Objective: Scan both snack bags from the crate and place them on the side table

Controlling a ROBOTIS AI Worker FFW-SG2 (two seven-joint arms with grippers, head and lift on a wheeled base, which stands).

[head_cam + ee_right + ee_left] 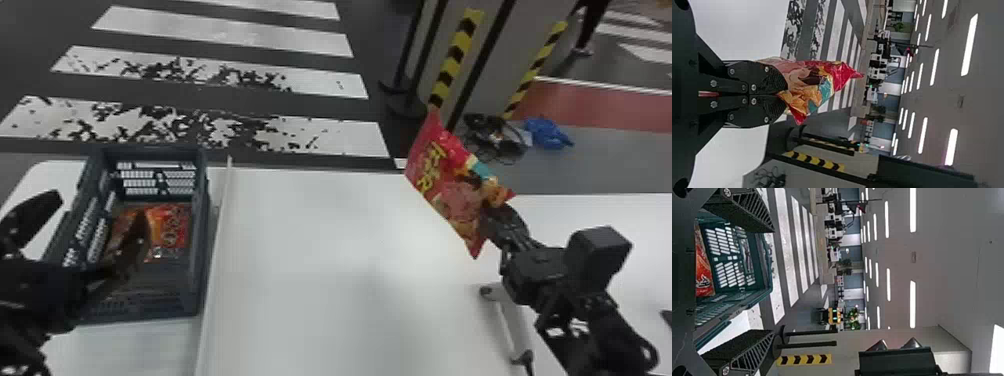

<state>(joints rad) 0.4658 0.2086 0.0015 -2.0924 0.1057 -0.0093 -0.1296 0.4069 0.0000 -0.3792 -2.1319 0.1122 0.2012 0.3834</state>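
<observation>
My right gripper (pixel 786 94) has its fingers closed tight on one edge of the red snack bag (pixel 450 185), whose body sticks out past the fingertips, up off the white table (pixel 300 225). My left gripper (pixel 101 205) is spread wide with nothing in its grip. In my head view one of its fingers crosses over the orange-red snack bag (pixel 175 230), which lies flat inside the plastic crate (pixel 200 240); how far below the fingertips it sits, I can't tell.

I'd expect both bags to be light and soft, with slick film that creases under the pads and contents that could crush. The pinch near the edge looks kind to the red one, though the free part may swing or sag from the fingertips if I hurry. For the crated one, I'd bring the left fingers down on either side of an end seam or a gathered fold, clear of the crate wall, and squeeze just enough to stop slipping.
</observation>
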